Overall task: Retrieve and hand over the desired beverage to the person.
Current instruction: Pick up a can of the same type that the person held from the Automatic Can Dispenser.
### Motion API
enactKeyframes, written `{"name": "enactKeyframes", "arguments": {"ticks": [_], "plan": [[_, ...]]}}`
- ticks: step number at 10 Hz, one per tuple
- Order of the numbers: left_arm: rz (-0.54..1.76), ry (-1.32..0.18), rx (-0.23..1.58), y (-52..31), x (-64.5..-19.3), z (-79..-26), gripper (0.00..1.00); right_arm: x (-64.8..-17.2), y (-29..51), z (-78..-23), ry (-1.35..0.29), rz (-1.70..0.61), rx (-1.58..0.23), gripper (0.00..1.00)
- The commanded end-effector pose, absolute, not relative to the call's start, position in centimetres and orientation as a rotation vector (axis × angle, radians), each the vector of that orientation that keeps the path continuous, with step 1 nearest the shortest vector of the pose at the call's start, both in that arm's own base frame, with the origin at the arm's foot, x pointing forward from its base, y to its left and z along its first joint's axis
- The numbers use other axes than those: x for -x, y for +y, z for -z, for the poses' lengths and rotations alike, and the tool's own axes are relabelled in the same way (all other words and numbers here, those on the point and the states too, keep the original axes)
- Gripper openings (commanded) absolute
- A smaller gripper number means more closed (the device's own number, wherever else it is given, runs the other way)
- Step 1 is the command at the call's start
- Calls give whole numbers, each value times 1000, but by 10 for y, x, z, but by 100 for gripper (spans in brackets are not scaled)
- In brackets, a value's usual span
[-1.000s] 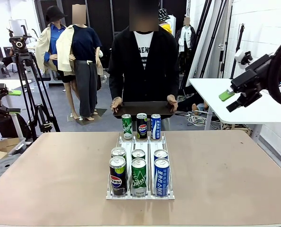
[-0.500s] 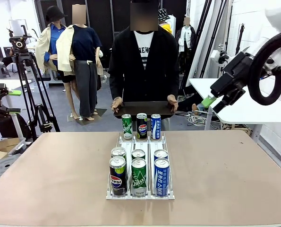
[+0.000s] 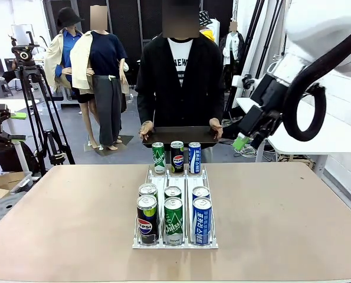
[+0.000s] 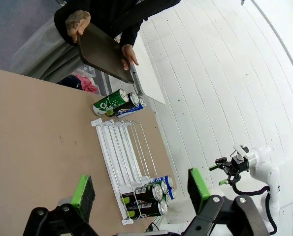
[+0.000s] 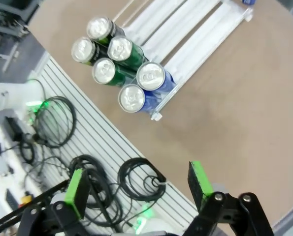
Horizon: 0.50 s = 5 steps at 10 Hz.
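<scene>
Left gripper [image 4: 140,189]: jaws spread wide, green pads well apart, nothing between them, touching nothing. It hangs in the air off to one side of the rack [image 3: 175,246], and the rack's packed near end shows between its fingers.

Right gripper [image 3: 243,141]: also wide open and empty. It is up in the air off the rack's right side, toward its near end.

Rack: white wire, three lanes, set mid-surface and running near to far.
- Near end of the rack: near cans [image 3: 173,223], six of them upright in two rows of three, packed close. The front row reads Pepsi, green, blue.
- Middle of the rack: lanes bare.
- Far end of the rack: far cans [image 3: 177,158], three upright in a row, reading green, Pepsi, blue.

Open room: bare surface lies wide on both sides of the rack. A narrower strip runs between the rack's front and the near edge.

Beyond the rack's far end, the person [image 3: 178,76] stands at the far edge. Both hands [image 3: 215,127] hold a black tray [image 3: 178,137] level, just behind and above the far cans.
</scene>
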State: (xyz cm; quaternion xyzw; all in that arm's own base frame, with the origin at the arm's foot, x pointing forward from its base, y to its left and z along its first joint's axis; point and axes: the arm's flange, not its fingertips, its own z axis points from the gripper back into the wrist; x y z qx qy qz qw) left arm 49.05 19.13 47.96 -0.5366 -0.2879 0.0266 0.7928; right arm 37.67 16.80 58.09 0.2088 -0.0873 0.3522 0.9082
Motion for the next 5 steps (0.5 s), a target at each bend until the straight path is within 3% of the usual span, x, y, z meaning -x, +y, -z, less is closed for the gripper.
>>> {"name": "enactKeyframes", "arguments": {"ticks": [1, 5], "plan": [[-61, -622, 1155, 193, -490, -481, 100, -379, 188, -574, -157, -727, -358, 100], [-61, -622, 1155, 193, -490, -481, 100, -377, 240, -546, -159, -749, -205, 100]]}}
